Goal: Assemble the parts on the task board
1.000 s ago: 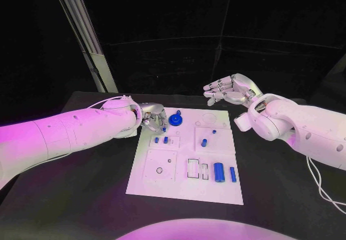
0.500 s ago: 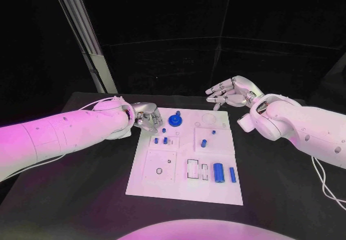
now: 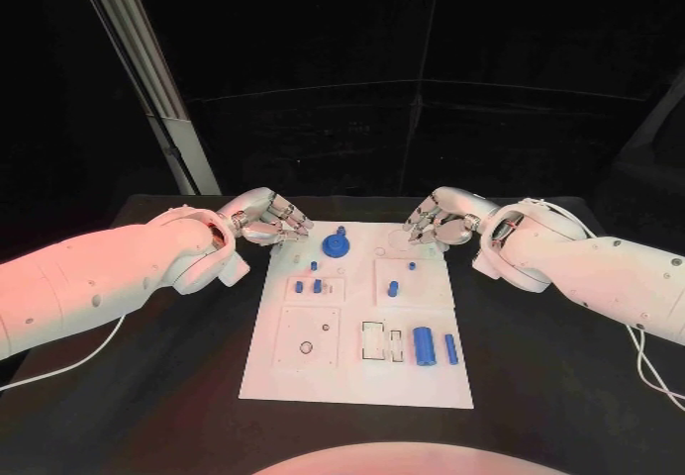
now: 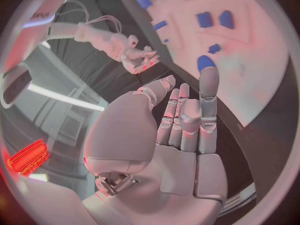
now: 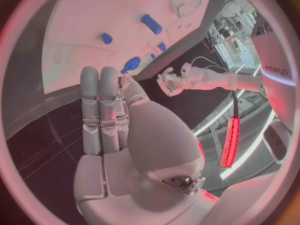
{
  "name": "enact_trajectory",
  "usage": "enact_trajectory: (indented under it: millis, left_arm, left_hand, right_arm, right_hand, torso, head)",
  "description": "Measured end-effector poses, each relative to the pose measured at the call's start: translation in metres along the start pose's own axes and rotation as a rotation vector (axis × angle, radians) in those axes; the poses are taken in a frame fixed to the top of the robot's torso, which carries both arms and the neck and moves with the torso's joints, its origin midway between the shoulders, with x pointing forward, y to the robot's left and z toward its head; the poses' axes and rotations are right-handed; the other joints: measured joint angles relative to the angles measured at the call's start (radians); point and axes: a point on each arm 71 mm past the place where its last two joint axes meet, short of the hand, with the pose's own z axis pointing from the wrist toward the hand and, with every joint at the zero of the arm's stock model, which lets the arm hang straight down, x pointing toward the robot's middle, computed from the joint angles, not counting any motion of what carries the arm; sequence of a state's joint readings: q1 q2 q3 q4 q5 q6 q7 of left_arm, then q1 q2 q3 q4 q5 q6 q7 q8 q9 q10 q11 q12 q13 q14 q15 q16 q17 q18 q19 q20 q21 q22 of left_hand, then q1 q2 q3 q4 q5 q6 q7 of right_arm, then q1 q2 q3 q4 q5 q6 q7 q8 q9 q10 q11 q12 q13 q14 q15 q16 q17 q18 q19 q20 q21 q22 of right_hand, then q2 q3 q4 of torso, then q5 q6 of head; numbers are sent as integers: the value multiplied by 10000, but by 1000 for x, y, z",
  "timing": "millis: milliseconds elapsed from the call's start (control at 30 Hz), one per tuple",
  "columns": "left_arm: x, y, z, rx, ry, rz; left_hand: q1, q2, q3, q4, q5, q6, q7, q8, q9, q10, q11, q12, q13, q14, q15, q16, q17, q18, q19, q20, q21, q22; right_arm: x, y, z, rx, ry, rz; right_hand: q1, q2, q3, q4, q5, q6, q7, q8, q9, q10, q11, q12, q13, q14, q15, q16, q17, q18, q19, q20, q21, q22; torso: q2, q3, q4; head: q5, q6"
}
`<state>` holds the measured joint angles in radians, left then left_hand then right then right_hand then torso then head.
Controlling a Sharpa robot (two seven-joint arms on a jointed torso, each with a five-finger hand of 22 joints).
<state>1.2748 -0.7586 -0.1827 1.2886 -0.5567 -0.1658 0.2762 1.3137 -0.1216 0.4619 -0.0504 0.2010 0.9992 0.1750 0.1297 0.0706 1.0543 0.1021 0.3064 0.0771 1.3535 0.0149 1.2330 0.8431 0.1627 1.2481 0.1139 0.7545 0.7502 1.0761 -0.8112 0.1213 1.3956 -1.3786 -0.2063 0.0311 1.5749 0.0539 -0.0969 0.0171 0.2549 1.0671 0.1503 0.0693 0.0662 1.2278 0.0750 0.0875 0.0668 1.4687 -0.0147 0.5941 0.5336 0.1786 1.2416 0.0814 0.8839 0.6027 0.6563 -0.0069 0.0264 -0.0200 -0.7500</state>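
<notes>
I found both hands, left (image 3: 265,220) and right (image 3: 440,220), empty with fingers apart at the board's (image 3: 357,381) far corners. Its small blue parts (image 3: 427,345) looked light, rigid; I'd pinch their sides.

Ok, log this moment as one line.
left robot hand: open, empty | right robot hand: open, empty | task board: blue parts untouched

Matt white task board (image 3: 357,371), glossy blue plastic parts (image 3: 426,344), matt black table (image 3: 171,396)
</notes>
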Motion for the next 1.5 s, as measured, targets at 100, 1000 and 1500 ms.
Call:
enact_trajectory:
  millis: [100, 1000, 1500]
  left_arm:
    - [3, -5, -2, 412, -293, -1799]
    - [-3, -8, -16, 1345, -1673, -6548]
    - [-5, -6, -17, 1321, -1786, -6653]
  left_hand:
    - [-66, 67, -98, 97, 2, 0, 0, 2, 0, 0, 0, 145, 30, -223, -7, -224, -411, 132, -130, -30, -258, -189]
    - [-124, 124, -313, 89, 2, 177, -35, 152, 2, 74, -74, 381, 72, -493, -42, -488, -1014, 156, -215, -17, -482, -369]
    - [-71, 174, -342, 60, 2, 177, -35, 152, 3, 73, -73, 421, 81, -493, -41, -488, -1030, 154, -214, -17, -528, -380]
  right_arm:
    - [9, 1, -2, 41, 245, -800]
    - [36, 11, -5, -20, 1111, -3752]
    - [42, 15, -2, -129, 1429, -3853]
  right_hand:
    - [-24, -24, 54, 1, -131, 0, 0, 0, 0, 0, 0, -102, -10, 0, 0, 192, 118, -163, 0, 0, 360, 404]
    - [-314, -392, 1305, -8, -624, -243, 10, 1, 2, -508, 142, -191, -28, -38, 39, 2965, 2349, -473, 242, 168, 2778, 3229]
    - [-620, -751, 3230, -71, -888, 94, -15, 1, 2, -249, 38, -189, -27, -38, 39, 4193, 3245, -627, 452, 166, 3726, 4399]
  torso:
    - [6, -9, 0]
    - [23, -2, 10]
    - [19, 0, 8]
  head:
    - [-123, 20]
    - [-371, 10]
    - [-334, -66]
